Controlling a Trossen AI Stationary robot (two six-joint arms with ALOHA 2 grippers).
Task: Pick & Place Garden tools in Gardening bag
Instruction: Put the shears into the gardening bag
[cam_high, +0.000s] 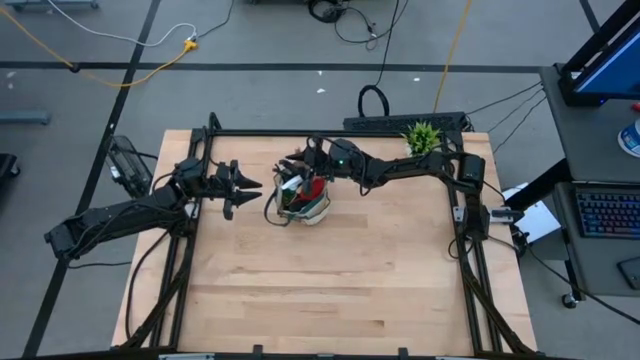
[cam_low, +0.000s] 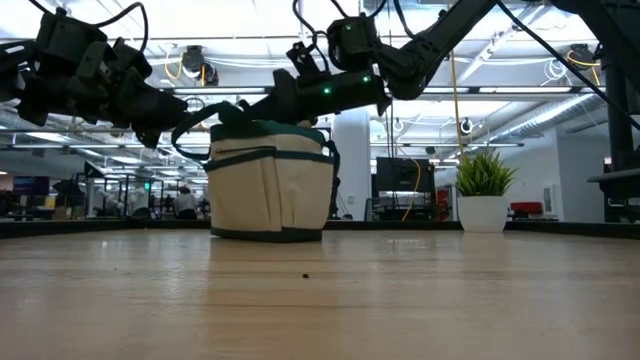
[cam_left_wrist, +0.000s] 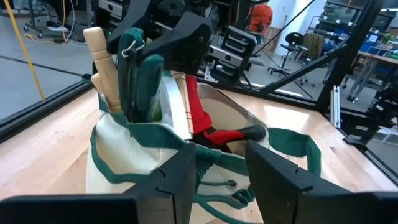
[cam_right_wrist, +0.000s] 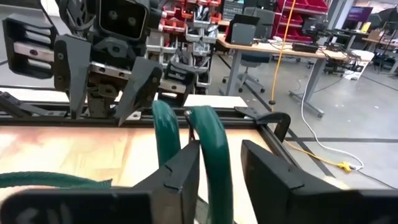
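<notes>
The beige gardening bag (cam_high: 305, 203) with green trim stands on its base at the table's far middle, and also shows in the low view (cam_low: 270, 180). Wooden tool handles (cam_left_wrist: 102, 56), green-handled pruning shears (cam_left_wrist: 146, 81) and a red-black glove (cam_left_wrist: 199, 112) stick out of it. My right gripper (cam_high: 295, 168) is open over the bag's far side, with one green shears handle (cam_right_wrist: 213, 146) standing between its fingers. My left gripper (cam_high: 250, 190) is open and empty, just left of the bag and level with its top. My right gripper comes from the table's right, slanting down over the bag. One green shears handle (cam_right_wrist: 214, 162) stands between the open fingers, close beside one finger (cam_right_wrist: 183, 174). Whether it touches that finger, I cannot tell. The shears stand upright in the bag.
A small spiky green plant in a white pot (cam_high: 422, 135) stands at the table's far right corner. A black frame (cam_high: 460, 215) runs along the table's left, far and right sides. The wooden tabletop (cam_high: 320, 290) stretches toward the near edge. The bag's loop handles (cam_left_wrist: 292, 140) hang slack.
</notes>
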